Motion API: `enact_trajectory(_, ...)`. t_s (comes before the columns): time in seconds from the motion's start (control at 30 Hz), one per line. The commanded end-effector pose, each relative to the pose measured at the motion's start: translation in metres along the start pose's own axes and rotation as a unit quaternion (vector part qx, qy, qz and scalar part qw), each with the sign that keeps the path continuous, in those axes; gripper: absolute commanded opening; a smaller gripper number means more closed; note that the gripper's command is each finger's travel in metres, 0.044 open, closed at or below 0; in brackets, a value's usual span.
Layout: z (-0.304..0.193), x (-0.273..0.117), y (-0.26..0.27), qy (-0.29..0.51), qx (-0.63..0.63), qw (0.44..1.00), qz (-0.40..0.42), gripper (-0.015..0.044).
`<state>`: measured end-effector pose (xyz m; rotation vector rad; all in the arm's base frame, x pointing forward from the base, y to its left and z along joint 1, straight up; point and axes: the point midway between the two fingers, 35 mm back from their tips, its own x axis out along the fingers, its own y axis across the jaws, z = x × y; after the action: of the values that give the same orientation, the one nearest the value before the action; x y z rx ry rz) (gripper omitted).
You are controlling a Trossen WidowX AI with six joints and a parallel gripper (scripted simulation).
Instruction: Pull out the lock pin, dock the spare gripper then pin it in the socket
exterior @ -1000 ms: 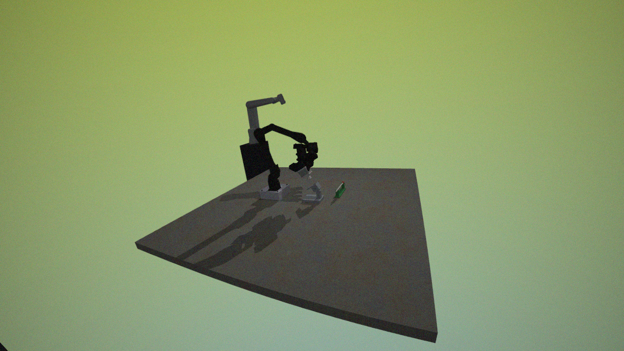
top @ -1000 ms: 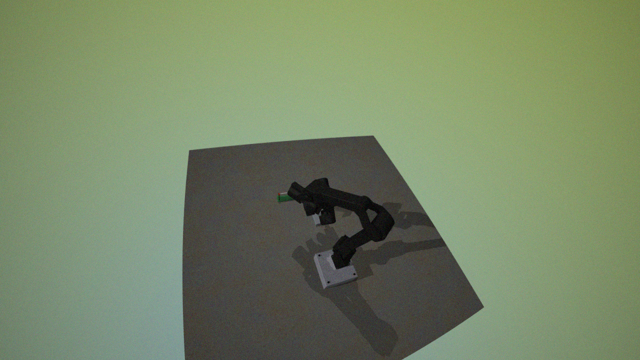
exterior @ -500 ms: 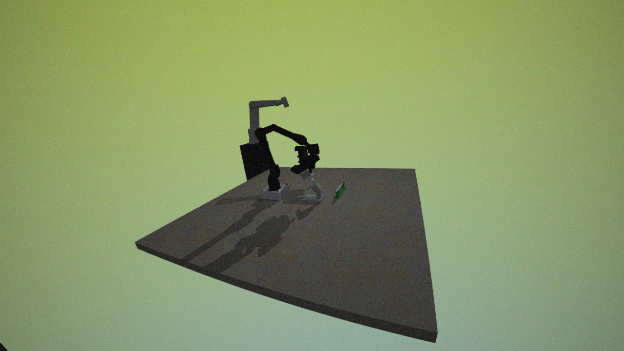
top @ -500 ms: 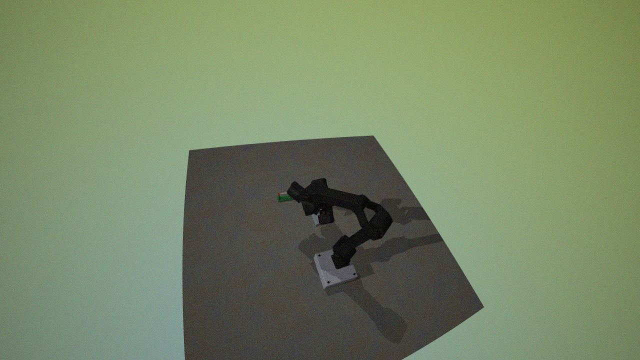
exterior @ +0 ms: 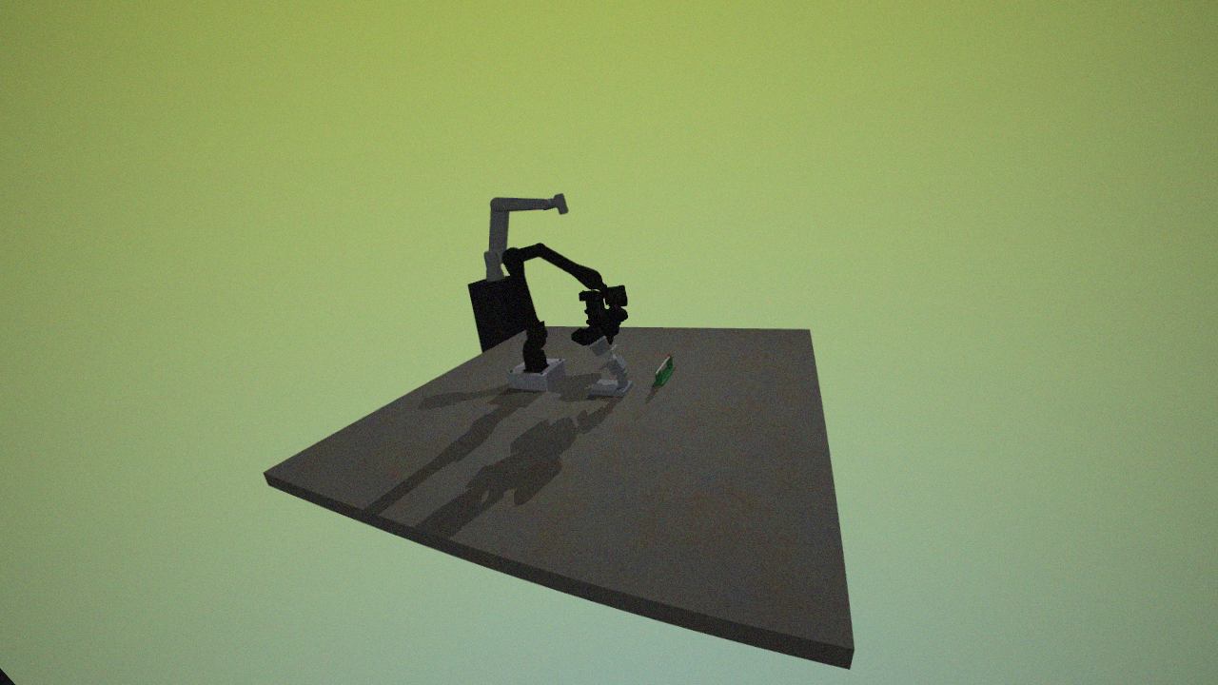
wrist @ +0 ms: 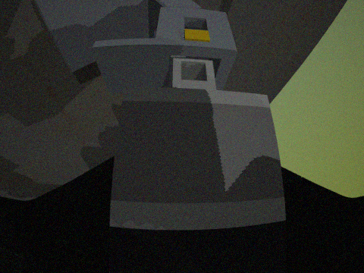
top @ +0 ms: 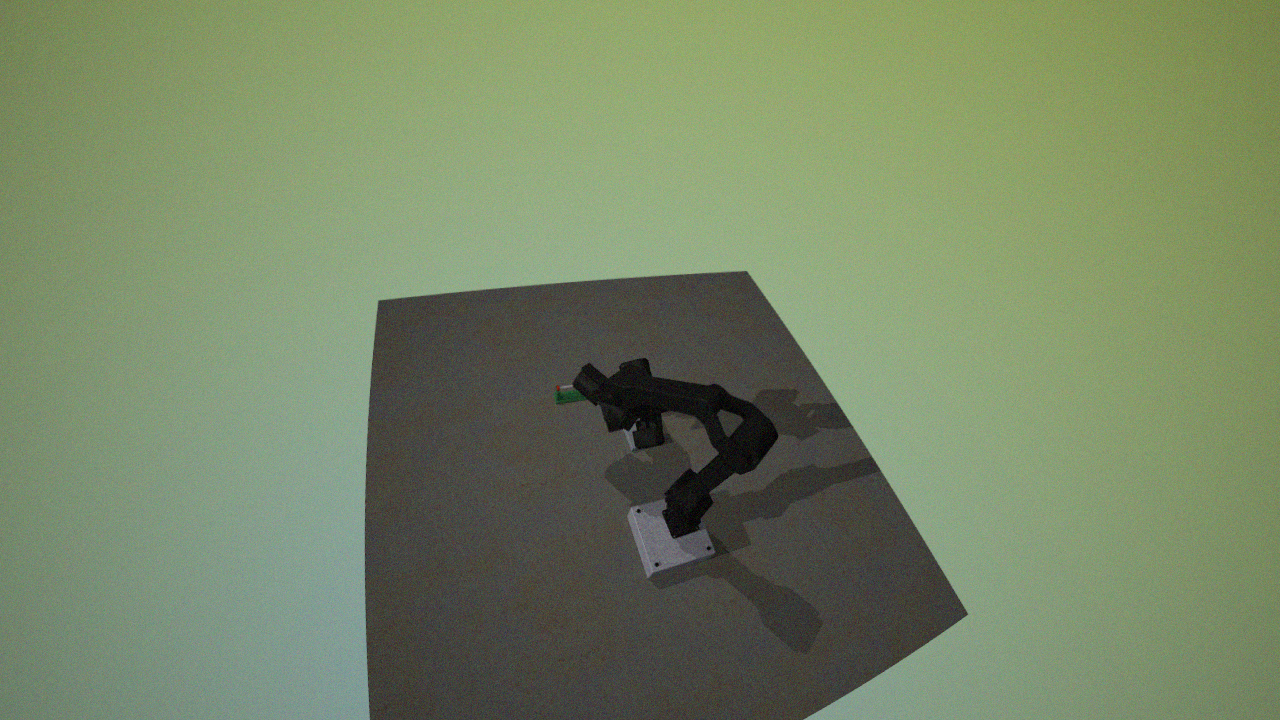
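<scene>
My gripper is shut on the spare gripper, a grey block. Its pale spigot, with a square cross hole, points at the mount. The pale grey mount stands on the table. In the wrist view the spigot overlaps the dark mouth of its socket; how deep it sits cannot be told. The socket's upper face has a square hole with a yellow piece showing in it. I cannot make out the lock pin for certain.
A green holder with a white and red top stands beyond the mount. My arm's white base is nearby. A grey arm on a black pedestal stands behind the table.
</scene>
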<state>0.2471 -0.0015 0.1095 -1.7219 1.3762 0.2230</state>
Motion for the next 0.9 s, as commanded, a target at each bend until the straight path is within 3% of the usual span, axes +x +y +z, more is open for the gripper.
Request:
enact_trajectory(0.0, 0.003, 0.004, -0.002, 0.003, 0.000, 1.000, -0.004, 0.0000)
enact_trajectory(0.87, 0.019, 0.021, 0.000, 0.003, -0.002, 1.000, -0.001, 0.0000)
